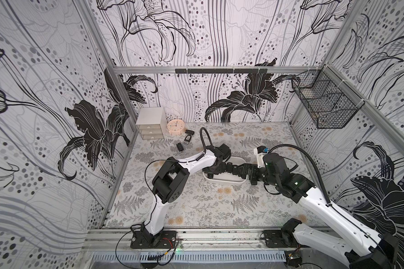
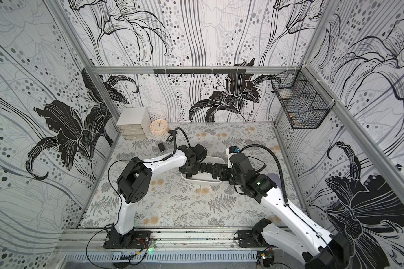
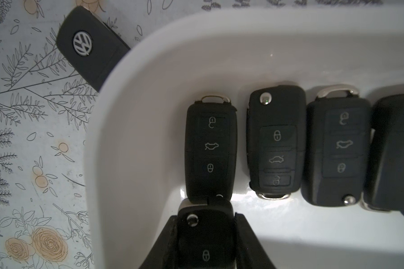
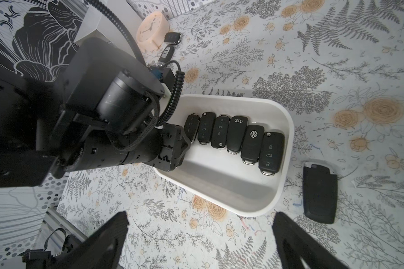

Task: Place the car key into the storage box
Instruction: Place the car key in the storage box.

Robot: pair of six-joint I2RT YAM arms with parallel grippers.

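Observation:
The storage box [image 4: 287,139] is a shallow white bin in the middle of the table, seen in both top views [image 1: 222,181] [image 2: 202,182]. Several black car keys [image 4: 233,135] lie side by side in a row inside it. My left gripper [image 3: 207,216] reaches down into one end of the box [image 3: 149,58], shut on a black car key [image 3: 205,240]. That key's tip meets the end of the row's last key [image 3: 210,149]. My right gripper [image 4: 200,219] hangs open over the table beside the box, with nothing between its fingers.
One black key fob [image 4: 320,193] lies on the table just outside the box's end. A VW key [image 3: 89,49] lies against an outer corner. More keys [image 1: 179,146] [image 1: 187,139], a peach clock [image 1: 176,127] and a white drawer cabinet [image 1: 149,125] stand far left. A wire basket [image 1: 322,104] hangs right.

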